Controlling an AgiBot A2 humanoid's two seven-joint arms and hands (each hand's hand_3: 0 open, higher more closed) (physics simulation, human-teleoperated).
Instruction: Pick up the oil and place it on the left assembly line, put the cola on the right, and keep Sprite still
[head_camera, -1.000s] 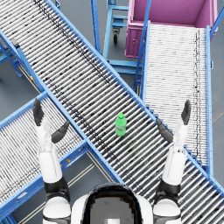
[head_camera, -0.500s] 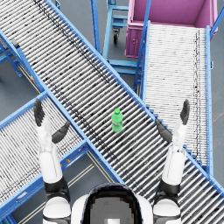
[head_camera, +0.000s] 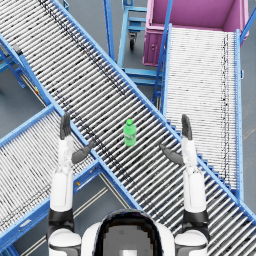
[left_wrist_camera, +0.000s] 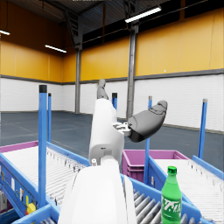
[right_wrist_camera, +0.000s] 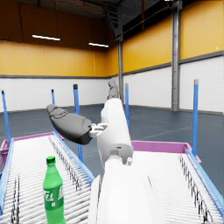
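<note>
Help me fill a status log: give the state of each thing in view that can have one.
Green plastic Sprite bottle: upright, capped, standing on the middle blue-framed roller conveyor, untouched.
Left hand: open, raised, holding nothing.
Right hand: open, raised, holding nothing.
Pink bin: open-topped.

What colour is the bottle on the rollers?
The bottle is green, cap too; the right wrist view shows it best.

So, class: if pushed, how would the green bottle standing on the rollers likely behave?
The bottle is tall, narrow and upright on uneven rollers, so it would probably tip easily. Once down, its round body would likely roll. Its smooth plastic surface may be slippery.
</note>
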